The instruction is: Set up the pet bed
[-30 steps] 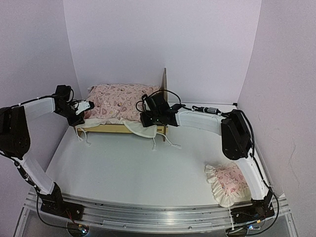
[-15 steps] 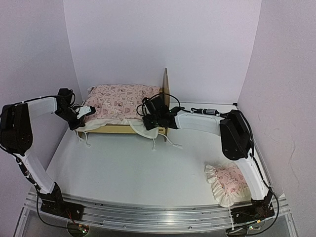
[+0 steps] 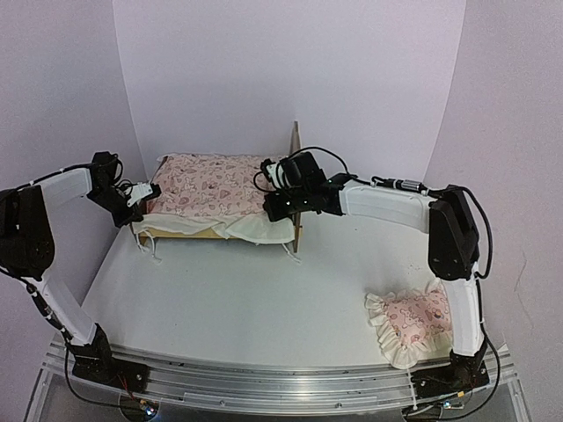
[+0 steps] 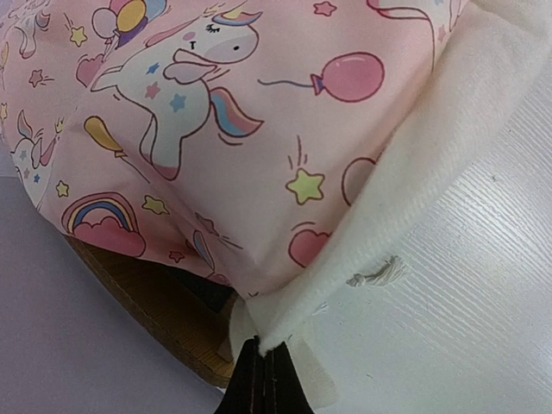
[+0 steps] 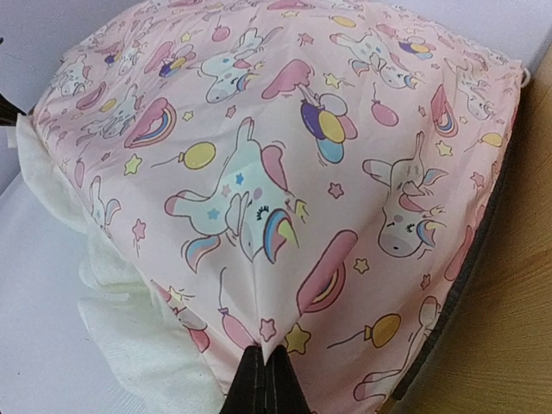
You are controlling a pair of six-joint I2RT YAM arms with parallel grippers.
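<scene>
Between left end effector (image 3: 149, 191) and right end effector (image 3: 275, 208): pet bed (image 3: 195, 231).

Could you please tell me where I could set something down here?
The white stretch of table between bed and near rail, left of the pillow, is bare. The back is crowded: left arm and right arm, jaws shut on the cushion.

That mattress cushion (image 5: 259, 155) is smooth printed cloth on top, fuzzy cream fleece underneath. And the pet bed (image 5: 509, 336) looks like raw matt plywood, grain showing. White table (image 4: 483, 293), faint embossed woodgrain.
</scene>
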